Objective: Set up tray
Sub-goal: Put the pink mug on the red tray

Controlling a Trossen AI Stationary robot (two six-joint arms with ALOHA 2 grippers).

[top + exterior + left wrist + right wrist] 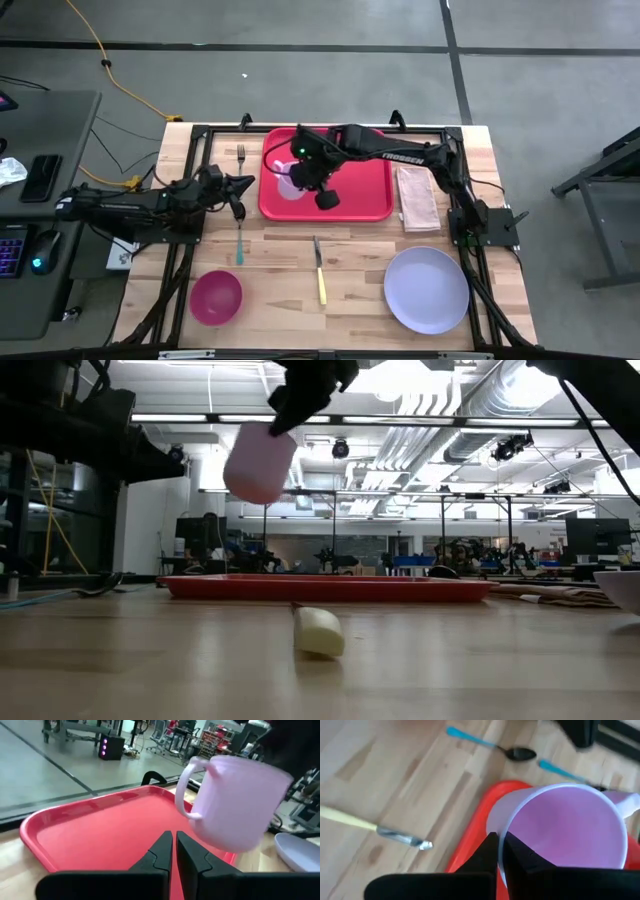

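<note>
**Pale pink mug held above the red tray**

The wooden slat table (350, 290) carries several things. The large red rectangular plastic tray (370, 195) lies at the far middle of the table. The round lavender plate (427, 290) rests at the near right corner, and the folded beige napkin (416, 198) lies just beside the tray's right edge. The magenta round bowl (216, 297) stands at the near left. The yellow-handled knife (319, 272) lies near the middle, in front of the tray. A teal-handled spoon (239, 240) and a metal fork (241, 155) lie left of the tray, close to the left arm.

The right gripper (498, 851) is clamped on the rim of the pale pink plastic mug (565, 830), one finger inside and one outside, and holds it tilted in the air over the left part of the tray. The left gripper (173, 851) hovers at the tray's left edge, its fingers nearly together and holding nothing.

From above, the right arm hides only part of the mug.
</note>
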